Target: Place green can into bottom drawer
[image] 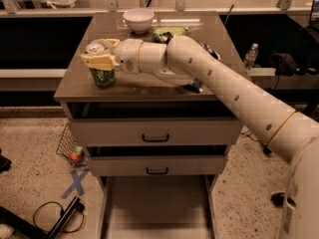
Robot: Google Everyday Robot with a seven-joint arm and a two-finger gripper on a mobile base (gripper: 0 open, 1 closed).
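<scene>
The green can [102, 76] stands upright near the front left corner of the cabinet top, its silver top showing between the fingers. My gripper [102, 53] reaches in from the right and its two pale fingers [99, 61] sit against the can's upper part, one in front and one behind. The can still rests on the top. The bottom drawer [157, 205] is pulled out at floor level below, its flat floor bare.
A white bowl [138, 19] and a green foil snack bag [169, 34] sit at the back of the cabinet top [75, 86]. Two shut drawers with black handles [155, 138] are below. A wire basket [67, 146], blue tape cross [76, 183] and cable [55, 215] lie on the floor to the left.
</scene>
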